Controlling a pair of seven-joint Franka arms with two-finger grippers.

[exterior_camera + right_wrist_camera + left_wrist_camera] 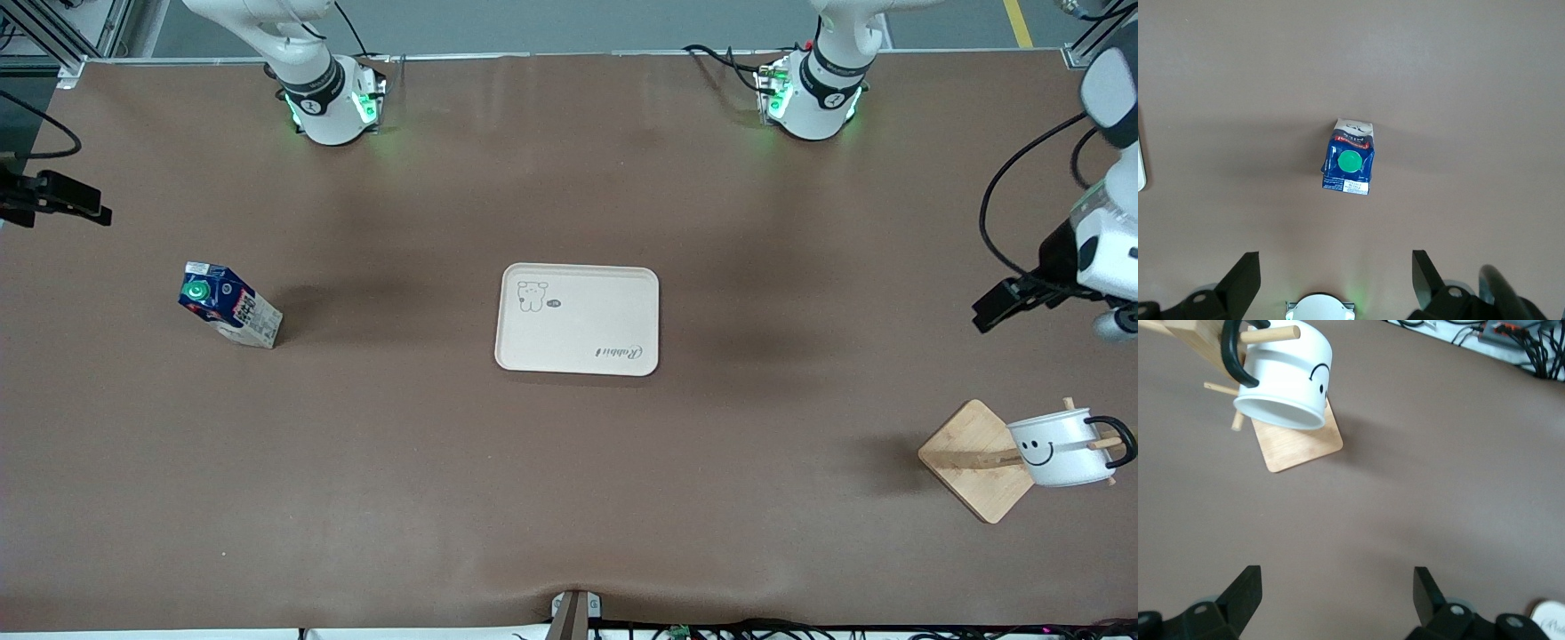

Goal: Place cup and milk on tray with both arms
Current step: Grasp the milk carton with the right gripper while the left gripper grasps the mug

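Note:
The cream tray (578, 356) lies in the middle of the table. The blue milk carton (229, 304) stands toward the right arm's end; in the right wrist view it (1348, 165) shows its green cap. The white smiley cup (1062, 447) hangs tilted by its black handle on a peg of a wooden stand toward the left arm's end; it also shows in the left wrist view (1288, 380). My left gripper (987, 313) is open and empty in the air, over bare table beside the stand (1338, 590). My right gripper (89, 206) is open and empty, over bare table beside the milk (1336, 273).
The stand's diamond-shaped wooden base (973, 458) rests on the table under the cup and shows in the left wrist view (1298, 443). The right arm's base (329, 98) and the left arm's base (813, 93) stand along the table's edge farthest from the front camera. Cables lie at the edge nearest it.

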